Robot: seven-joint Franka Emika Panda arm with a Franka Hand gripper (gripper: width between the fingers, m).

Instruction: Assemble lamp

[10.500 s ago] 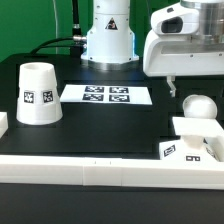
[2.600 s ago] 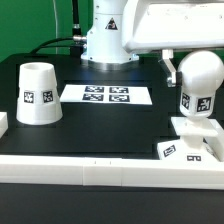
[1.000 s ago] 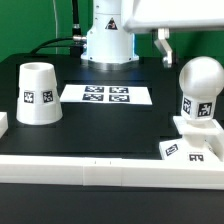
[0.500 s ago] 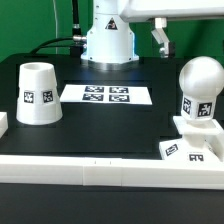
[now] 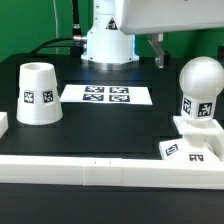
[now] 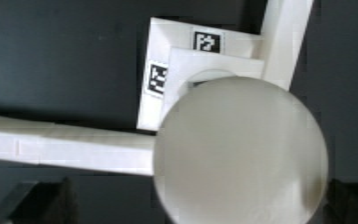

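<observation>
The white rounded bulb (image 5: 200,88) stands upright on the flat square base (image 5: 193,142) at the exterior view's right, its tag facing front. The tapered shade (image 5: 37,93) stands mouth-down at the exterior view's left, apart from them. My gripper (image 5: 172,30) hangs above and behind the bulb, clear of it, with one dark finger (image 5: 157,50) showing. In the wrist view the bulb (image 6: 247,150) fills the middle, over the tagged base (image 6: 190,62), with the dark fingers wide apart at the frame's corners. The gripper is open and empty.
The marker board (image 5: 107,95) lies flat in the middle, in front of the arm's white pedestal (image 5: 108,40). Long white border rails run along the front edge (image 5: 90,168) and show in the wrist view (image 6: 51,145).
The gripper has let go of the bulb, which stays upright on the base. It has risen and drifted toward the exterior view's left. The shade has not moved.
</observation>
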